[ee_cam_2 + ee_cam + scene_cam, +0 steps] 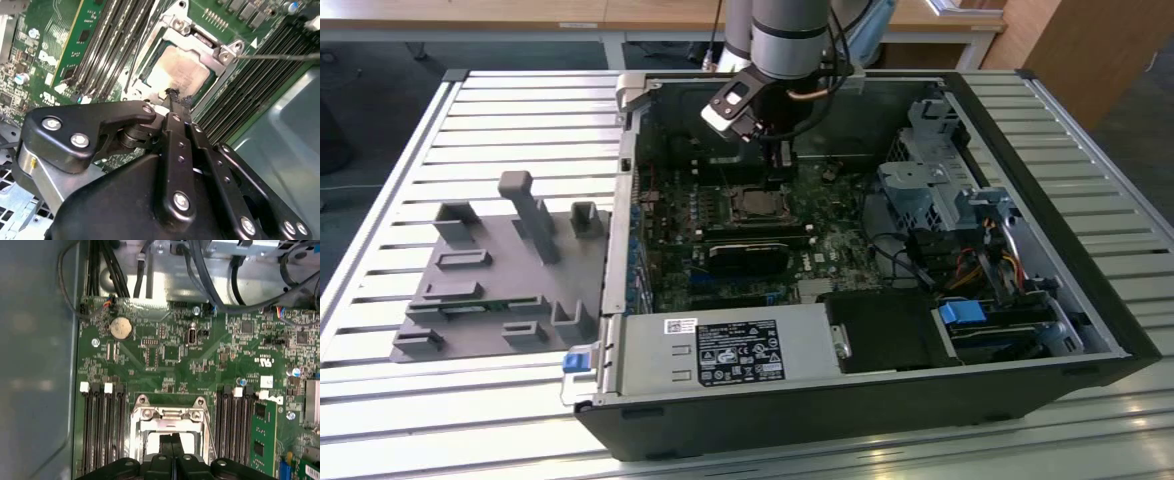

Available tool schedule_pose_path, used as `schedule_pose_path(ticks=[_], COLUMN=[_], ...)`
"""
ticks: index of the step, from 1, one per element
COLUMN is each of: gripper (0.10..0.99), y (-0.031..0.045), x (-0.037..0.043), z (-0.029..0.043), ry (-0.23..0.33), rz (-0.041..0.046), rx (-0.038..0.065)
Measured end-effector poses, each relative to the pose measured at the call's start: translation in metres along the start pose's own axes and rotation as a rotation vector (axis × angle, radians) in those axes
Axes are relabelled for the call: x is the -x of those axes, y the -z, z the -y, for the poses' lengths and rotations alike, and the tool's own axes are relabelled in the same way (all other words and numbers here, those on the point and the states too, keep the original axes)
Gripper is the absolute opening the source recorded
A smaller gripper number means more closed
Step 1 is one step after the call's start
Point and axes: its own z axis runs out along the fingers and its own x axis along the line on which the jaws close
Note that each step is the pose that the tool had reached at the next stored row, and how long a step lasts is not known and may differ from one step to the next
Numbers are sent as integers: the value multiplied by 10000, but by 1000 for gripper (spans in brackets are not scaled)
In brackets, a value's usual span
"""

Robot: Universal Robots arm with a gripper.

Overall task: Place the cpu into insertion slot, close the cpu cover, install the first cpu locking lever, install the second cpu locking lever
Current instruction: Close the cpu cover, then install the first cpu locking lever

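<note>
Claw (779, 175), shut and empty, hangs close over the cover (222, 52); cpu (754, 205) lies at its six o'clock in the exterior view.

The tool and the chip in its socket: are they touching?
Cannot tell. In the second wrist view the tool overlaps the chip at its edge, but neither contact nor a gap shows plainly.

A white sticker (683, 325) and a black label (754, 352) crowded with pale marks are lying on the grey power supply (644, 358) in the exterior view, their print showing too small to read. In the first wrist view, white lettering is running across the green circuit board (200, 360), none of it coming out legibly.
</note>
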Motion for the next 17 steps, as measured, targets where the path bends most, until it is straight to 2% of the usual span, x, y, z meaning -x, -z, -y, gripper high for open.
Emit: schedule_pose_path(ticks=[12, 17], gripper=[106, 106], y=[0, 2], x=[-2, -1], z=[82, 91], ry=[0, 1], rz=[-1, 0], rx=[0, 0])
